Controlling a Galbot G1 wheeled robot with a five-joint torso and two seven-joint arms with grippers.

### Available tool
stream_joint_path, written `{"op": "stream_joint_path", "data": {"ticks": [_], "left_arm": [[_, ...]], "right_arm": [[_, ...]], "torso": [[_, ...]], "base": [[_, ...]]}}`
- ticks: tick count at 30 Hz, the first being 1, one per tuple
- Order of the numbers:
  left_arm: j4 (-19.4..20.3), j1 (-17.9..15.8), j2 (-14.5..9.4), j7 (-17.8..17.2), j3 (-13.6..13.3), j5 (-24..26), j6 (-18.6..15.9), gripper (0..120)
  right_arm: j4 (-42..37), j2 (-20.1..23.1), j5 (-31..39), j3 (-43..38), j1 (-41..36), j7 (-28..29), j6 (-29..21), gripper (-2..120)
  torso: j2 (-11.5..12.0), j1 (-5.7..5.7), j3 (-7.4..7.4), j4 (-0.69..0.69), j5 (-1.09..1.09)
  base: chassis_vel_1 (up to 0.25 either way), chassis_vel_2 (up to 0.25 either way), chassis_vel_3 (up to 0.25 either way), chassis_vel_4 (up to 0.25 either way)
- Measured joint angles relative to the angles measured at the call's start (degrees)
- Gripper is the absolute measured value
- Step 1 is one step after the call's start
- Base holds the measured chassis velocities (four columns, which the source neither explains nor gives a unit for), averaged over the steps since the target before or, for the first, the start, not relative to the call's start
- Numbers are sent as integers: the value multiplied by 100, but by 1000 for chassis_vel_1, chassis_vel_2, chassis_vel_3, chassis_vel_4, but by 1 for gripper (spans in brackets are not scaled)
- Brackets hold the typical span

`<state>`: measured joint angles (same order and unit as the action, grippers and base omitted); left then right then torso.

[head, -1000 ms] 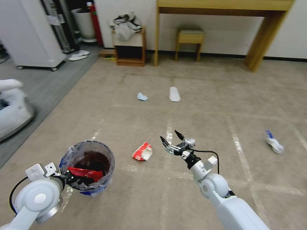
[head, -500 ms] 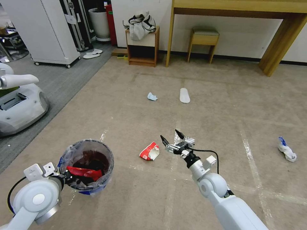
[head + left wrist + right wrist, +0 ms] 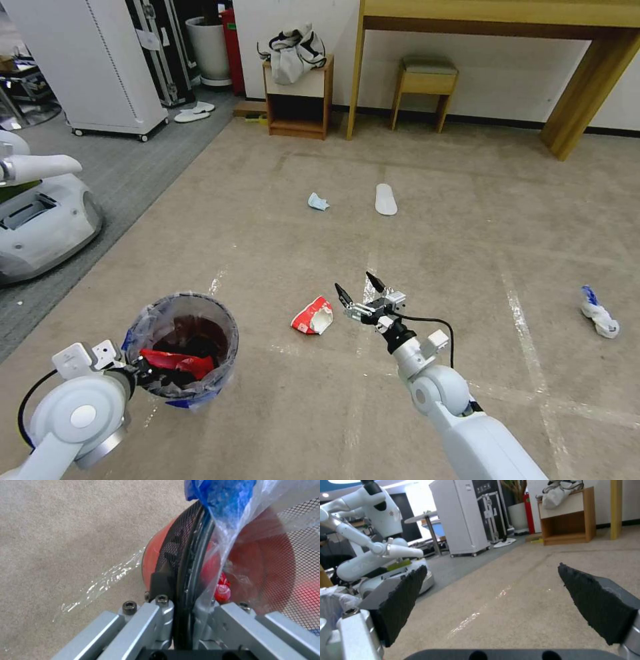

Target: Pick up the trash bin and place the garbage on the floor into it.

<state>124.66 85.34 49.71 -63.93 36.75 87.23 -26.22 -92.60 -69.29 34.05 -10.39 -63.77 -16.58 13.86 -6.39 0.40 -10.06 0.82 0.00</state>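
Observation:
The trash bin [image 3: 181, 347], a dark mesh bin with a reddish bottom, lined with a clear and blue bag, hangs at the lower left with red wrappers [image 3: 177, 362] inside. My left gripper [image 3: 143, 373] is shut on its near rim; in the left wrist view the left gripper [image 3: 180, 585] pinches the rim and liner of the bin [image 3: 266, 562]. My right gripper [image 3: 353, 281] is open just right of a red-and-white carton [image 3: 312, 317] on the floor [image 3: 433, 253], a short gap apart. Through the right gripper [image 3: 491, 568] I see bare carpet. Farther off lie a blue face mask [image 3: 317, 202], a white slipper [image 3: 385, 199] and a white-blue wrapper [image 3: 598, 319].
Another white robot [image 3: 40, 213] stands on the grey carpet at the left. A white cabinet [image 3: 93, 60], a planter pot [image 3: 207, 47], a wooden side table with a bag [image 3: 298, 100], a stool [image 3: 424, 80] and a big wooden table [image 3: 587, 87] line the far wall.
The whole picture shifted to the right a second ago, so the camera moved, then it settled. Both grippers keep their poses, and the bin stays held.

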Motion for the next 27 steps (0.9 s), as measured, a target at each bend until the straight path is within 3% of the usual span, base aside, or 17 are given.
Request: {"op": "stream_joint_path", "data": {"ticks": [27], "left_arm": [[-172, -109, -29, 60, -124, -30, -19, 1]], "right_arm": [[176, -106, 16, 58, 45, -104, 12, 100]], "torso": [[0, 0, 0, 0, 0]], "base": [[-56, 50, 58, -50]]}}
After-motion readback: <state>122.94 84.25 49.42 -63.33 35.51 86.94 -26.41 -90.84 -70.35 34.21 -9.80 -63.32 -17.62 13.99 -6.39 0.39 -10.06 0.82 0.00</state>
